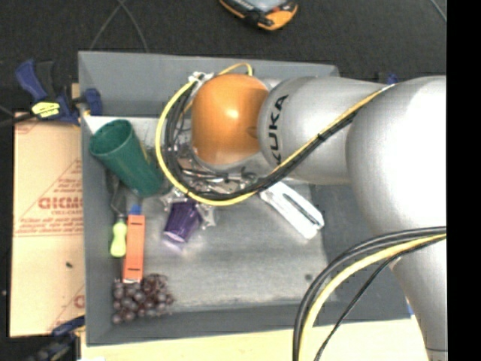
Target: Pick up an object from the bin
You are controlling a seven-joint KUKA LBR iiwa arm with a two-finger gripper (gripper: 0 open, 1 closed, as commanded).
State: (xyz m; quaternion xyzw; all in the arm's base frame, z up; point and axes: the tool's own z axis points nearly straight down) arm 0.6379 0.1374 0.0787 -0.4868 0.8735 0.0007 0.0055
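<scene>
My gripper [194, 200] sits low over the middle left of the bin, mostly hidden beneath the arm's orange cover. Directly under it lies a small purple cylinder-shaped thing [180, 222], tilted, with its upper end tucked up against the gripper's metal parts. A dark green plastic cup [125, 157] lies on its side just to the left, with its mouth toward the bin's back left corner.
An orange flat bar [134, 248] and a yellow-green handle [118, 240] lie along the left wall. A bunch of dark purple grapes [140, 298] fills the front left corner. A white oblong thing [295, 210] lies right of the gripper, partly under the arm.
</scene>
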